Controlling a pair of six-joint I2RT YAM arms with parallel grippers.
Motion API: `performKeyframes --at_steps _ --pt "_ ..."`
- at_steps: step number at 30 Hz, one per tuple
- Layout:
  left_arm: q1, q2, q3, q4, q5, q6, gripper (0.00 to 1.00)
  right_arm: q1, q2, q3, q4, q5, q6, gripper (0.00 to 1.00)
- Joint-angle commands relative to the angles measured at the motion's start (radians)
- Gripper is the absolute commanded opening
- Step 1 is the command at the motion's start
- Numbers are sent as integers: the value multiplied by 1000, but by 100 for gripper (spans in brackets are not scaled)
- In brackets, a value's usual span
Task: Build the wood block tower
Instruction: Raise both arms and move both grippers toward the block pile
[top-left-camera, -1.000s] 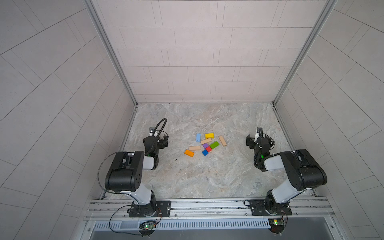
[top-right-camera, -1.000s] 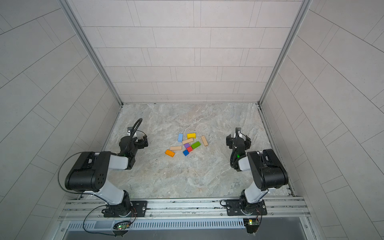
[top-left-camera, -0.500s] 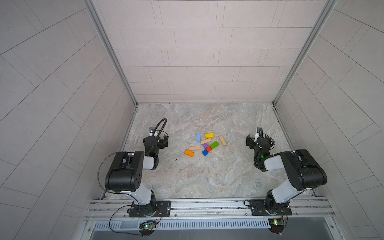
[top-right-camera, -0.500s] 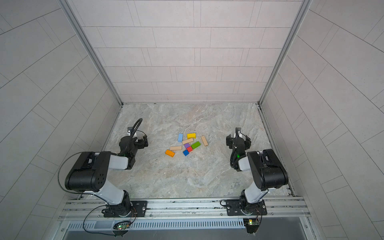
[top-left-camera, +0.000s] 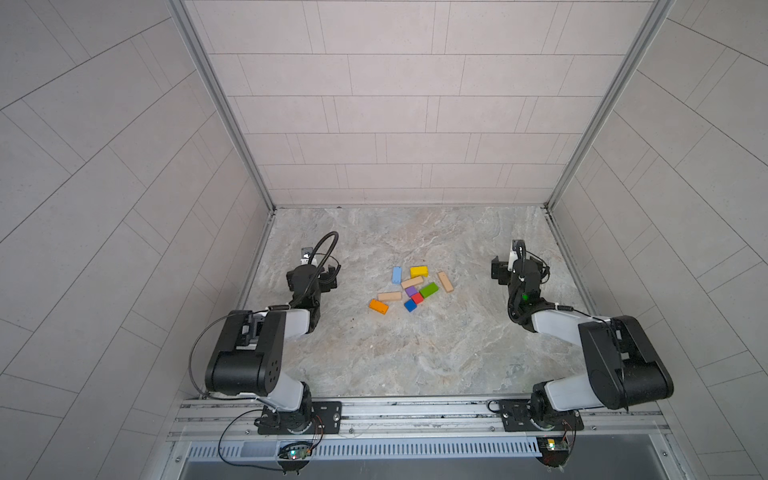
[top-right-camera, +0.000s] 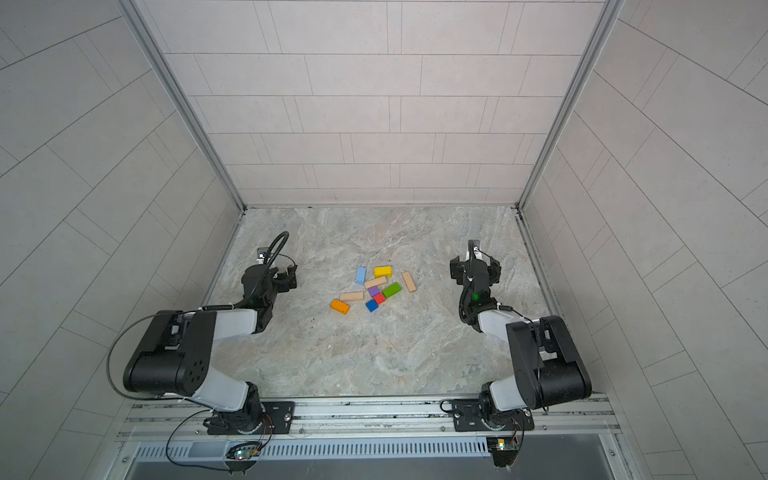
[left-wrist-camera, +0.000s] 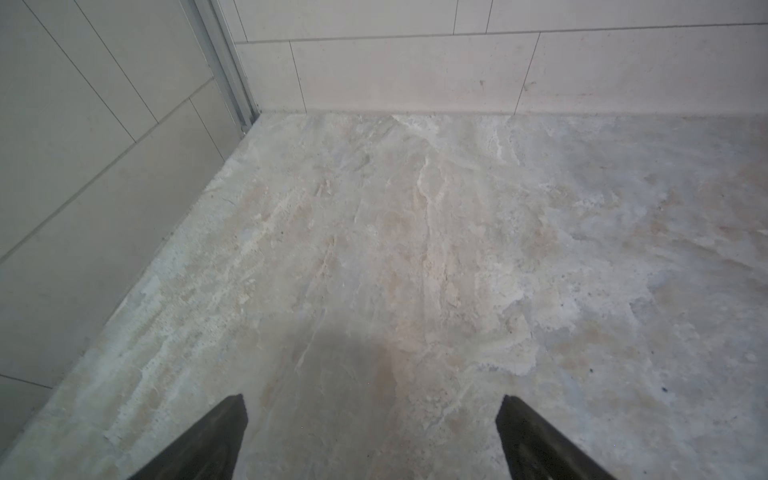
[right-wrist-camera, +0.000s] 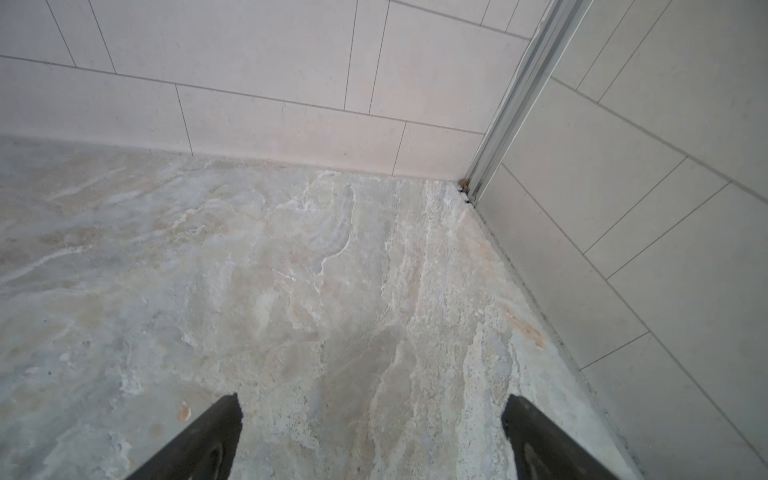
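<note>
Left wrist view: the left end effector (left-wrist-camera: 371, 405) has its fingers apart and nothing between them. Only bare surface (left-wrist-camera: 415, 228) lies ahead, with no block in sight.
Right wrist view: the right end effector (right-wrist-camera: 372, 399) is also apart and empty, and faces a corner of the enclosure.
Arm posture: in both top views each arm sits folded at its own side, well apart from the blocks.
Wood blocks (top-right-camera: 373, 290): all ten lie loose in one cluster mid-surface, between the two arms. None is seen stacked.
Near row: orange oblong (top-left-camera: 378, 306) and blue cube (top-left-camera: 410, 305), with a tan oblong (top-left-camera: 389, 296) just behind the orange one.
Middle: red cube (top-left-camera: 417, 298), purple cube (top-left-camera: 411, 291) and green oblong (top-left-camera: 429, 289) are packed close. Contact cannot be confirmed.
Far row: second tan oblong (top-left-camera: 412, 282), third tan oblong (top-left-camera: 445, 281), yellow oblong (top-left-camera: 419, 272), light-blue oblong (top-left-camera: 397, 275).
Tower: not begun.
Step in hand: judged to be the start, with the first pick pending.
Next move: an arm must reach in for a tan oblong to serve as the base. The outlying tan pieces look freest, and the crowded centre risks nudging neighbours.
</note>
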Motion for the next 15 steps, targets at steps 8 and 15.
performKeyframes --at_steps 8,15 --pt "-118 -159 414 -744 -98 -213 100 78 -79 368 -849 22 338 99" --pt "-134 -170 623 -1183 119 -314 100 157 -57 464 -1062 -119 395 100"
